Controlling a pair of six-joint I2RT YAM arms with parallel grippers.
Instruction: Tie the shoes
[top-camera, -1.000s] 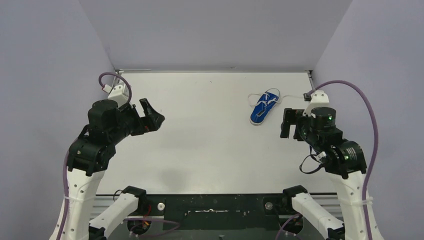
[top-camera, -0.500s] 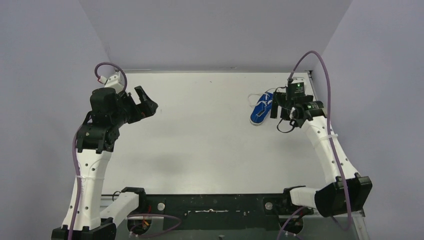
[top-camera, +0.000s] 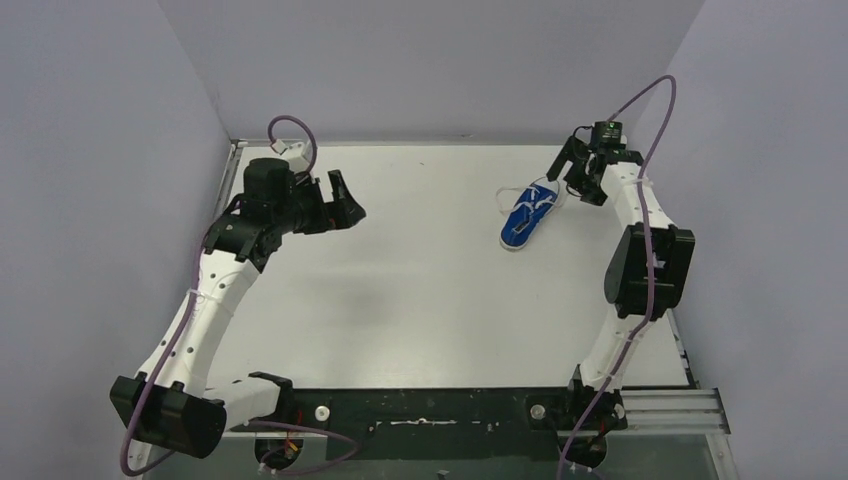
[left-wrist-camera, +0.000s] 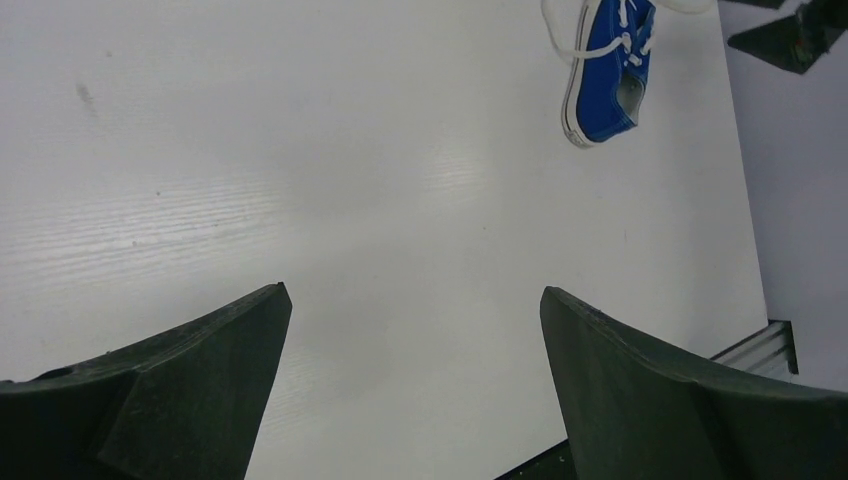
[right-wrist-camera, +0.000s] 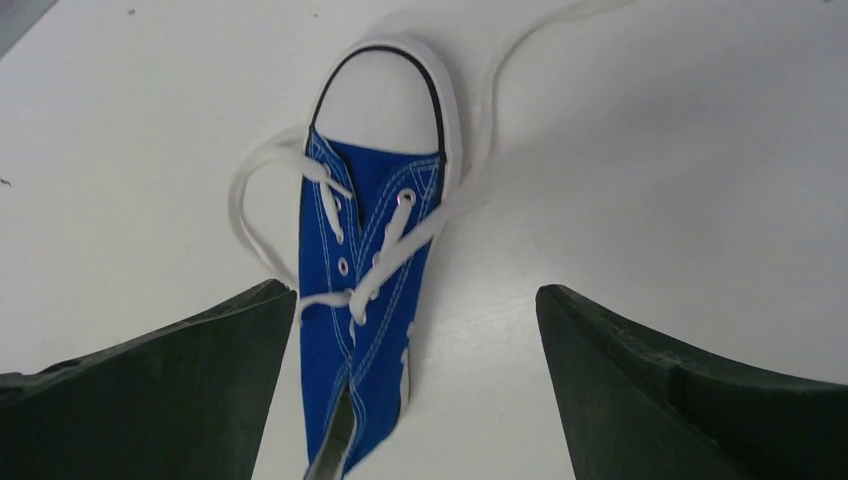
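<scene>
The small blue sneaker (top-camera: 525, 214) with a white toe cap and white sole rim lies on the white table at the far right. Its white laces (right-wrist-camera: 262, 178) are loose and trail onto the table. My right gripper (top-camera: 578, 172) is open and empty, held above the shoe's far right end. In the right wrist view the shoe (right-wrist-camera: 365, 290) lies below the right gripper (right-wrist-camera: 415, 288), nearer the left finger. My left gripper (top-camera: 349, 204) is open and empty above the table's far left-centre. In the left wrist view my left gripper (left-wrist-camera: 412, 291) faces the distant shoe (left-wrist-camera: 605, 75).
Grey walls close in the table (top-camera: 420, 290) at the back and both sides. A dark rail (top-camera: 430, 410) with the arm bases runs along the near edge. Purple cables hang from both wrists.
Both arms have stretched out towards the back. My right gripper went from beside the shoe's near right to above its far end. My left gripper moved right and farther back.
</scene>
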